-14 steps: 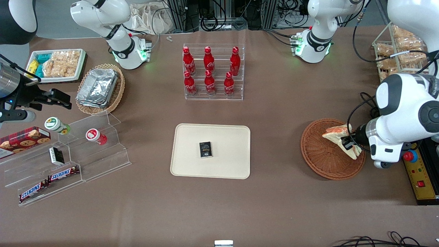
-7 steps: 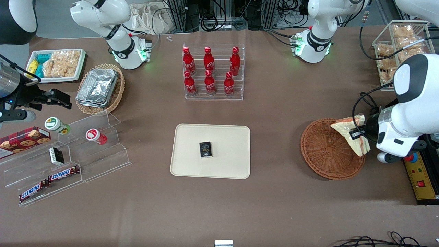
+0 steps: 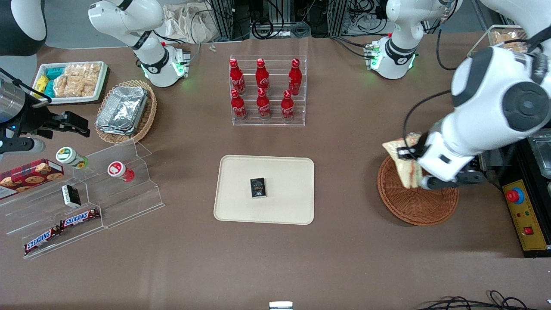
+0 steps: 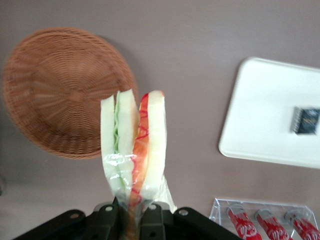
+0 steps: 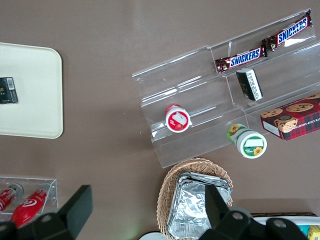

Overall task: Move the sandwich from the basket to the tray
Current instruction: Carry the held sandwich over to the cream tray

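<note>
Gripper (image 4: pixel 129 220) clamped on the sandwich (image 4: pixel 134 145), held in the air above the basket (image 3: pixel 415 204), at its edge nearest the tray (image 3: pixel 241 206). Sandwich hanging clear of the wicker, wrapped in clear film, slices on edge. Basket empty underneath. Tray well apart, toward the table's middle, carrying only a small black box (image 3: pixel 258 187).
</note>
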Available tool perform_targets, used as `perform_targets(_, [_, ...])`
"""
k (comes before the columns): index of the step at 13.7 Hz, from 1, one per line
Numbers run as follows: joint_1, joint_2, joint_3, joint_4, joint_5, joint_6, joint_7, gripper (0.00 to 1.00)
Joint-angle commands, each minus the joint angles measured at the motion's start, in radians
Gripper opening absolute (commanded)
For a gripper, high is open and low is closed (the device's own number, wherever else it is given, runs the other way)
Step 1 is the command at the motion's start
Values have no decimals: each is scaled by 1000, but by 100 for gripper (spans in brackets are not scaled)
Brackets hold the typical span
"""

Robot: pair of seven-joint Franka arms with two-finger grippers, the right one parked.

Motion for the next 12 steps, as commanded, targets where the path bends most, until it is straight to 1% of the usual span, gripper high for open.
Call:
perform_targets(1, [-100, 36, -27, 8, 17, 3, -1, 18])
perform_targets(2, [-143, 65, -25, 10, 17, 34, -22, 19])
perform_targets(3, [-175, 98, -25, 8, 34, 75, -34, 19])
perform_targets(5, [-252, 176, -25, 11, 87, 132, -68, 19])
perform_targets(8, [-296, 272, -25, 11, 115, 224, -88, 17])
perform_targets(9, [-304, 306, -25, 13, 141, 256, -88, 16])
perform_targets(12, [-342, 418, -21, 16, 248, 411, -91, 16])
